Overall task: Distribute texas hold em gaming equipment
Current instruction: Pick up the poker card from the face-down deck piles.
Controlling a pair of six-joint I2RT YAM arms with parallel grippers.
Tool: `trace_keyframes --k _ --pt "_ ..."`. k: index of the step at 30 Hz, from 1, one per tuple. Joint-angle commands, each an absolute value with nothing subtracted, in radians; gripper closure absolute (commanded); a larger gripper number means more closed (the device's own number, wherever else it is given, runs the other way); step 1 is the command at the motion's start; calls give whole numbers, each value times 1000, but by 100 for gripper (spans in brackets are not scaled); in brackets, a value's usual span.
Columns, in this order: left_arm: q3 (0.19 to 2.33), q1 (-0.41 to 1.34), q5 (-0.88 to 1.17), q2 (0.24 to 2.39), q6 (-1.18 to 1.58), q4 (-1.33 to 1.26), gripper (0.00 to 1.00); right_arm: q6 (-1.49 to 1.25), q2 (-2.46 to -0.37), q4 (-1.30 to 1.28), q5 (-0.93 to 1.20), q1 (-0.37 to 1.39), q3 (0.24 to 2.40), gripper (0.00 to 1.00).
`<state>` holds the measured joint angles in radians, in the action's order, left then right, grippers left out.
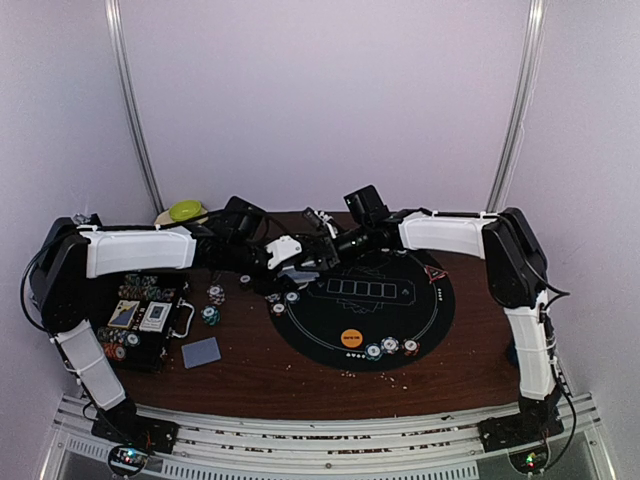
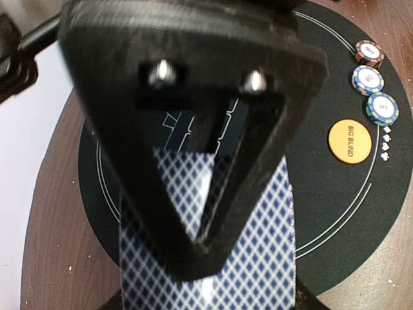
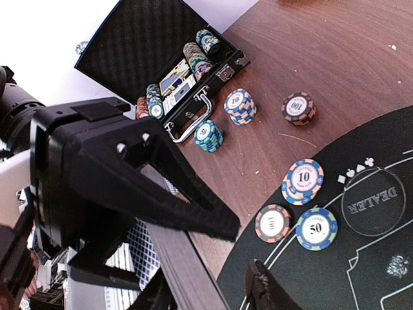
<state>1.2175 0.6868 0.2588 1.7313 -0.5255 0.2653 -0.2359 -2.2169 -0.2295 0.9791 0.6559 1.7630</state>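
Left tool [image 2: 195, 255] clamps cards [image 2: 266, 258]; right tool [image 3: 206, 294] grip unclear. You: pinch single card only, slide off flat.

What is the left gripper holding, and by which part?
Blue-backed cards: the left gripper pinches the end nearest its camera. The right gripper is at the far end; its grip is unclear.
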Motion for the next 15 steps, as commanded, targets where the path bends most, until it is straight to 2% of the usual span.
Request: trace_keyframes --k 1,6,11,15 --pt "1226 692 298 1680 -537 235 97 -196 -2186 -254 885 607 1726 65" --pt "1222 693 292 1680 -537 230 97 -180 -2178 -278 907 606 1733 68" --pt "1218 694 286 1681 -537 225 97 -156 -2171 -321 1020 606 1750 69" --pt "1215 693 282 1681 -537 221 97 -140 -2149 -340 1070 606 1748 61"
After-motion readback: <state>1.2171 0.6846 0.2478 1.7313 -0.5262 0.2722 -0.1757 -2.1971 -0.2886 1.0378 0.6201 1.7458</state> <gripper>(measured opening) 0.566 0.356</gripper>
